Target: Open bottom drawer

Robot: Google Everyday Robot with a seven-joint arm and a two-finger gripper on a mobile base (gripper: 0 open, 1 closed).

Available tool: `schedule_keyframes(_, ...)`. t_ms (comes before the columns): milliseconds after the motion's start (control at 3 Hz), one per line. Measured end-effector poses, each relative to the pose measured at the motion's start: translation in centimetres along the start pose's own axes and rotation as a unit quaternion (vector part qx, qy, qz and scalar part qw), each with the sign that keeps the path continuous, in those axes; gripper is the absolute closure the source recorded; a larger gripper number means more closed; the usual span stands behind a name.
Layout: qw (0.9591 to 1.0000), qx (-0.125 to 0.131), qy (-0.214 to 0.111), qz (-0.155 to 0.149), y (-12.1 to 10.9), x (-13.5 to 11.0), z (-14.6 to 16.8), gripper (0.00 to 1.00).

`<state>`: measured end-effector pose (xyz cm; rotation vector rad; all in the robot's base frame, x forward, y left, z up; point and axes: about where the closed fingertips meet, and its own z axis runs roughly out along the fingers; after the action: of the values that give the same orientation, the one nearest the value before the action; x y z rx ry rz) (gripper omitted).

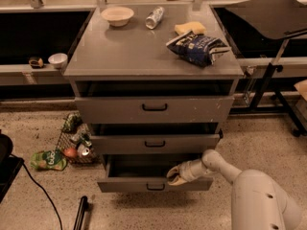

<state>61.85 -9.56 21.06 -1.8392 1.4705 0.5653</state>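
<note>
The bottom drawer (129, 185) is the lowest grey front of the cabinet, with a small black loop handle (156, 187) at its centre. It stands pulled out, and its dark inside shows above the front panel. My gripper (173, 176) reaches in from the right on a white arm and sits at the top edge of the drawer front, right of and just above the handle. The mid-sized drawer (155, 143) and the tall top drawer (154, 108) stand above it.
On the cabinet top lie a bowl (117, 15), a can (154, 17), a sponge (189, 28) and a chip bag (199, 47). A wire basket with cans (76, 140) and a green bag (48, 159) lie on the floor at left. A black stand (271, 75) is at right.
</note>
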Motion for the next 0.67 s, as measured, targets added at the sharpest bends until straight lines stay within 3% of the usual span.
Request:
schedule_keyframes(333, 0.9985, -0.039, -0.034, -0.017, 2.36, -3.03, 1.29, 0.82)
schedule_keyframes(667, 0.9982, -0.044, -0.037, -0.017, 2.76, -3.21, 1.45, 0.59)
